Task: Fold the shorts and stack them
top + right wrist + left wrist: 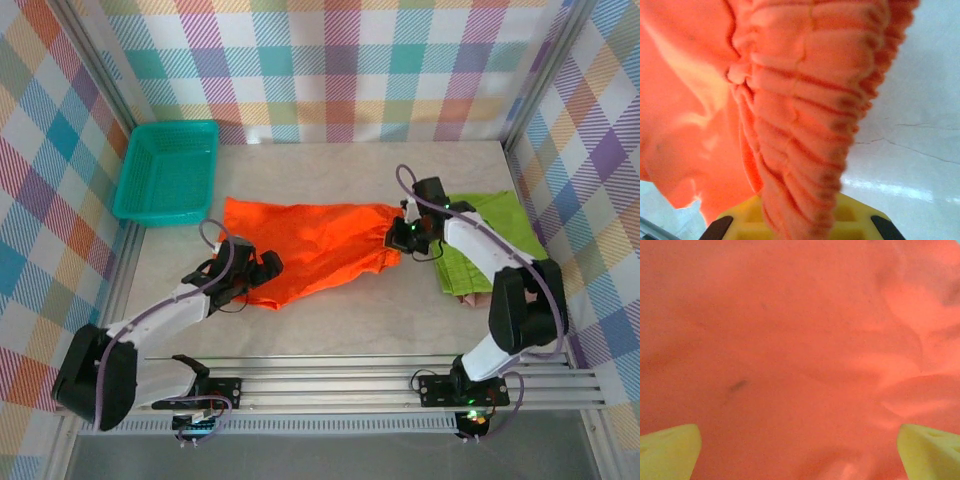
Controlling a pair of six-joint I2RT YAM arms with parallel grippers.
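Orange cloth shorts (pixel 310 245), ruched elastic waistband (pixel 805 125)

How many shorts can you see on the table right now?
3. Orange shorts spread mid-table; lime green shorts folded at right; a pink pair peeks from under the green one, mostly hidden.

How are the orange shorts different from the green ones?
The orange shorts lie spread out wide in the middle; the green shorts sit folded into a smaller pile at the right side. The right gripper pinches the orange shorts' gathered waistband; nothing grips the green shorts. Both are soft cloth lying on the table.
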